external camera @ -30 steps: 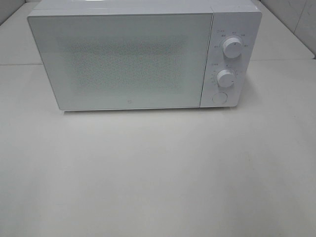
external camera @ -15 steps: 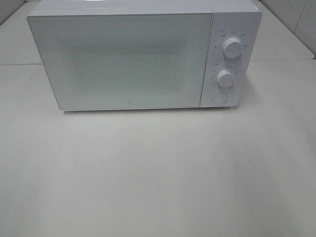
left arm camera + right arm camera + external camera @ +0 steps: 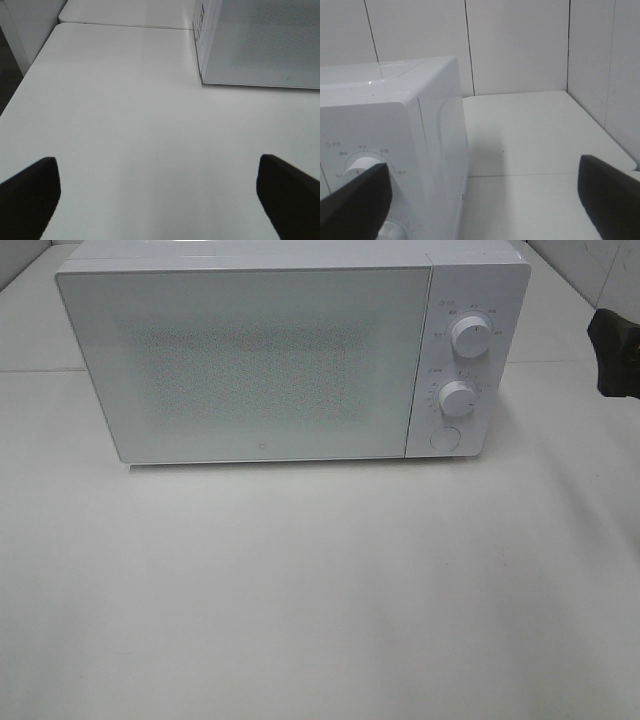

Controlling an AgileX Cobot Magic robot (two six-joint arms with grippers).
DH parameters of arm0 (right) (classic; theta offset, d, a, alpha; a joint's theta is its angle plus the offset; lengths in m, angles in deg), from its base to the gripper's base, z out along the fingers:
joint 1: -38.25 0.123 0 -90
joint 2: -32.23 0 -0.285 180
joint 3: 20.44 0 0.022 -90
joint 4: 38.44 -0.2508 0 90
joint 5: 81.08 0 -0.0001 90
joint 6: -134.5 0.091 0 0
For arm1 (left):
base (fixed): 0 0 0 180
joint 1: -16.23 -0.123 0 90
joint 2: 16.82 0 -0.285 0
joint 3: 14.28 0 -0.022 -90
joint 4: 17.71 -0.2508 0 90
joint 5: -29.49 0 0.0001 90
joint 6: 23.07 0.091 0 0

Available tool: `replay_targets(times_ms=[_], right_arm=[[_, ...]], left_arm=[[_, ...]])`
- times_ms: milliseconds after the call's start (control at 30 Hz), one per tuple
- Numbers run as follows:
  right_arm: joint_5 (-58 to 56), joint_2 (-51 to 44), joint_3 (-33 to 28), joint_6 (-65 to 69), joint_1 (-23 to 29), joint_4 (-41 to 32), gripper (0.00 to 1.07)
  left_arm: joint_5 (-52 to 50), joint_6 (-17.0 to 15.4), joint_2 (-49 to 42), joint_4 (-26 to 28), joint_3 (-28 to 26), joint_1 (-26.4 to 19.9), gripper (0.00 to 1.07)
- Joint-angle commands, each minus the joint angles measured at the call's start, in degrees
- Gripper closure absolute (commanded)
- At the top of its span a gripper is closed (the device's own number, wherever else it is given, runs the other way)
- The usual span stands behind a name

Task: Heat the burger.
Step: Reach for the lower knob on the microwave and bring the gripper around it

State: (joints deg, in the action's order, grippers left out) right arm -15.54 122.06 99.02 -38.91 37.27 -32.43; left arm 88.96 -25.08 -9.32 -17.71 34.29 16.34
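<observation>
Left fingers (image 3: 30,195) and right fingers (image 3: 355,200) are spread wide, empty, presumably readied for the shut microwave (image 3: 290,350) at the worktop's (image 3: 320,590) back.

The microwave (image 3: 395,125) had a glossy white plastic casing; its door (image 3: 250,365) looked smooth, glassy and finely dotted. The table (image 3: 320,590) was matt, smooth white.
</observation>
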Motion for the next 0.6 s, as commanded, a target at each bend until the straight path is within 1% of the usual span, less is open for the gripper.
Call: replay_targets(times_ms=[33, 100, 133, 167, 200, 233, 267, 300, 333, 367, 433, 467, 533, 600], right_arm=[[1.26, 0.86, -0.74, 0.29, 2.69, -1.78, 0.1], [1.49, 1.95, -1.49, -1.32, 7.1, -6.36, 0.1], [1.49, 1.95, -1.49, -1.32, 7.1, -6.36, 0.1], [2.64, 3.38, -2.18, -3.9, 11.57, -11.92, 0.1], [3.61, 4.24, -2.41, -5.39, 14.09, -14.61, 0.1], [3.61, 4.24, -2.41, -5.39, 14.09, -14.61, 0.1], [6.47, 5.96, -2.35, -7.56, 18.28, -20.86, 0.1], [7.79, 6.7, -2.35, -8.14, 20.4, -23.38, 0.1], [7.79, 6.7, -2.35, -8.14, 20.4, -23.38, 0.1], [10.37, 8.54, -2.23, -8.54, 23.55, -26.7, 0.1], [11.34, 11.69, -1.09, -8.54, 26.87, -28.93, 0.1], [11.34, 11.69, -1.09, -8.54, 26.87, -28.93, 0.1], [11.34, 15.58, 0.74, -8.54, 28.07, -28.65, 0.1], [11.34, 16.73, 1.66, -8.54, 28.36, -28.71, 0.1]], left_arm=[[-0.17, -0.17, -1.2, 0.0, 0.11, -0.11, 0.05], [-0.17, -0.17, -1.2, 0.0, 0.11, -0.11, 0.05], [-0.17, -0.17, -1.2, 0.0, 0.11, -0.11, 0.05], [-0.17, -0.17, -1.2, 0.0, 0.11, -0.11, 0.05], [-0.17, -0.17, -1.2, 0.0, 0.11, -0.11, 0.05], [-0.17, -0.17, -1.2, 0.0, 0.11, -0.11, 0.05], [-0.17, -0.17, -1.2, 0.0, 0.11, -0.11, 0.05], [-0.17, -0.17, -1.2, 0.0, 0.11, -0.11, 0.05], [-0.17, -0.17, -1.2, 0.0, 0.11, -0.11, 0.05], [-0.17, -0.17, -1.2, 0.0, 0.11, -0.11, 0.05], [-0.17, -0.17, -1.2, 0.0, 0.11, -0.11, 0.05], [-0.17, -0.17, -1.2, 0.0, 0.11, -0.11, 0.05], [-0.17, -0.17, -1.2, 0.0, 0.11, -0.11, 0.05], [-0.17, -0.17, -1.2, 0.0, 0.11, -0.11, 0.05]])
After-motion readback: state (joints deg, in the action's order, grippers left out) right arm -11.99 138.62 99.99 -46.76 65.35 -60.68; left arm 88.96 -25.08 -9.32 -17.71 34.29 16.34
